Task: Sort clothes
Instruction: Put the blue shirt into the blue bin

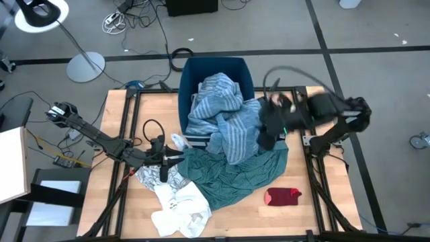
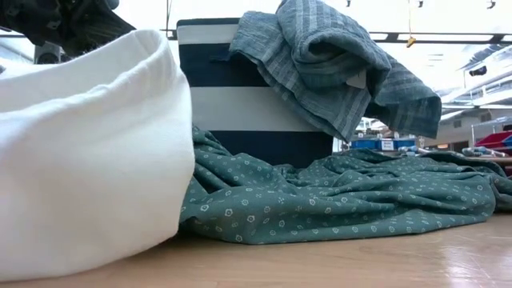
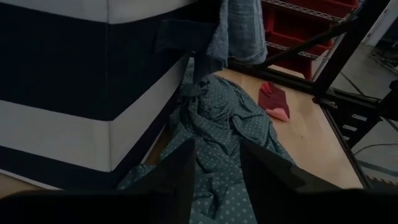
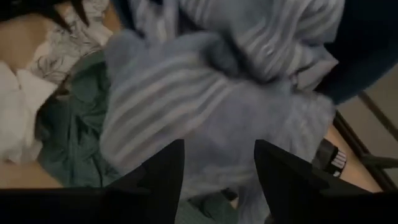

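High view: the right pincer [image 1: 270, 138] hangs at the right edge of the clothes heap, its dark arm folded back to the surface's right rim; in the right wrist view its two dark fingers [image 4: 158, 174] stand apart with blurred striped fabric filling the space ahead of them, and whether they have hold of it cannot be told. That fabric is the light blue striped shirt [image 1: 232, 131], soft and rumpled, with pale bands running across its folds, spilling from the dark blue bin [image 1: 215, 67] with its lower end hanging in the air. Piled in the bin's mouth and draped over its rim is the same striped shirt [image 2: 328, 64], finely ribbed. The bin is rectangular, straight-walled, with a white band around its side. Below the heap a green shirt [image 1: 235, 178] with small pale printed motifs lies spread flat and creased, reaching the bin's foot. A small red garment [image 1: 282, 196] lies alone near the surface's front right, apart from the green shirt. The left pincer [image 1: 163, 165] reaches in low from the left, its fingers [image 3: 180, 174] parted and holding nothing, over a black-printed white garment [image 1: 153, 180]; a plain white garment [image 1: 181, 210] lies bunched just in front of it.
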`<state>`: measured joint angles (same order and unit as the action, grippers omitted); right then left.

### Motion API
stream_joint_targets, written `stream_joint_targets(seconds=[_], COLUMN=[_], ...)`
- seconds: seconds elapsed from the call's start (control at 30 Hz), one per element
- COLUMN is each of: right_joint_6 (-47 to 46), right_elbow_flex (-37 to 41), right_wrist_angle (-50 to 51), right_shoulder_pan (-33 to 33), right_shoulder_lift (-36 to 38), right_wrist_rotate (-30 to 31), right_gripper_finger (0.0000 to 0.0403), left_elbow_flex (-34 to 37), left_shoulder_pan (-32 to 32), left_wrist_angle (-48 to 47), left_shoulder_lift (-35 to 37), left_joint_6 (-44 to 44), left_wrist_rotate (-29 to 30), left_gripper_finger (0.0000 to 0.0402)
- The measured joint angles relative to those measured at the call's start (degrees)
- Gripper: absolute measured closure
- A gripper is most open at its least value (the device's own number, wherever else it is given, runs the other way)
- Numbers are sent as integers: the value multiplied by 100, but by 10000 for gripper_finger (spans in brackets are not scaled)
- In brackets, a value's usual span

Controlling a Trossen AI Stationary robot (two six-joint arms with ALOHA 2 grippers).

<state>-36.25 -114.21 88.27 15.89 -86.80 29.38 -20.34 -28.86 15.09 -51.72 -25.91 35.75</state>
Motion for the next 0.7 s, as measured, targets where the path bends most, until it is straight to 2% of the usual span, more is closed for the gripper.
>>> stream_joint_targets(seconds=[0.17,0.27,0.37,0.5,0.7], right_joint_6=[-1751,-2975,-3807,-4213,-3856], right_elbow_flex=[1645,2700,3745,4983,6362], right_wrist_angle=[11,-123,-678,-1827,-4159], right_shoulder_pan=[1339,1921,2265,2403,2161], right_shoulder_lift=[382,507,498,301,-220], right_wrist_rotate=[1121,1409,1486,1602,1924], right_gripper_finger=[209,210,209,210,211], left_elbow_flex=[0,0,0,0,0], left_shoulder_pan=[-1,0,-1,-2,0], left_wrist_angle=[2,4,8,49,58], left_shoulder_lift=[2,0,1,2,1], left_joint_6=[2,4,4,7,17], left_wrist_rotate=[0,2,2,2,63], left_gripper_finger=[270,270,270,270,270])
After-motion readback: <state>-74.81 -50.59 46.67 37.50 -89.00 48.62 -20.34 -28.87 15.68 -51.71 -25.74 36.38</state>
